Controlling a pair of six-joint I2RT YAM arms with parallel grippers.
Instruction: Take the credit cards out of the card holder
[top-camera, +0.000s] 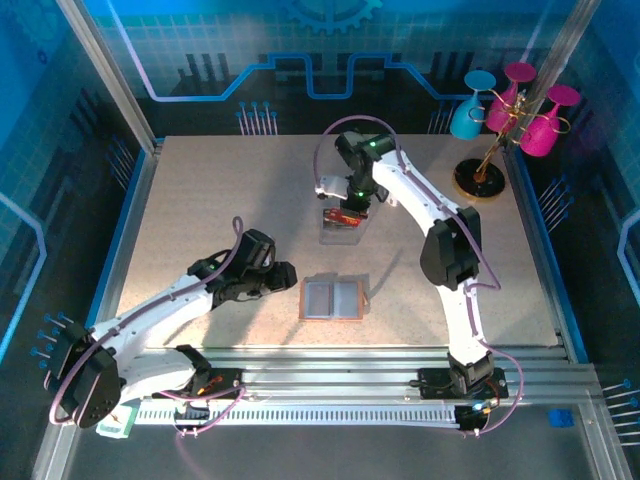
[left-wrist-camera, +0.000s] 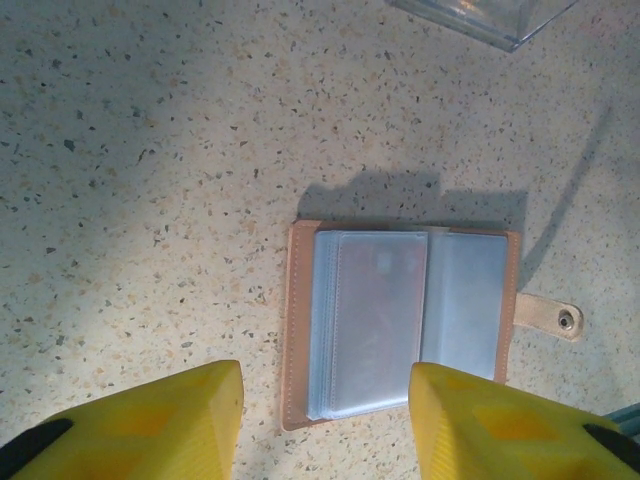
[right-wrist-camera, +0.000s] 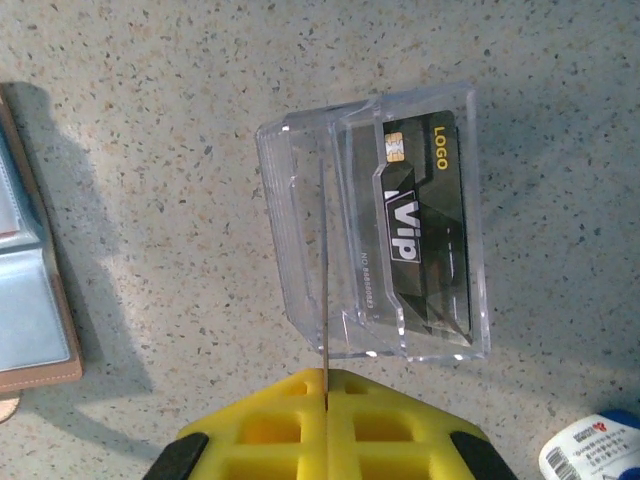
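The left arm is bent sharply, its elbow out to the left of its base, and the left hand (top-camera: 285, 275) is held open, its yellow fingers (left-wrist-camera: 150, 425) set apart with nothing between them. The right arm is bent at the elbow, and the right hand (top-camera: 350, 203) is pointed downward, closed on a thin card (right-wrist-camera: 324, 270) seen edge-on.

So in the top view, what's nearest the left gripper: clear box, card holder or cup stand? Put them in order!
1. card holder, just right of the left gripper
2. clear box, farther back, mid-table
3. cup stand, far back right corner
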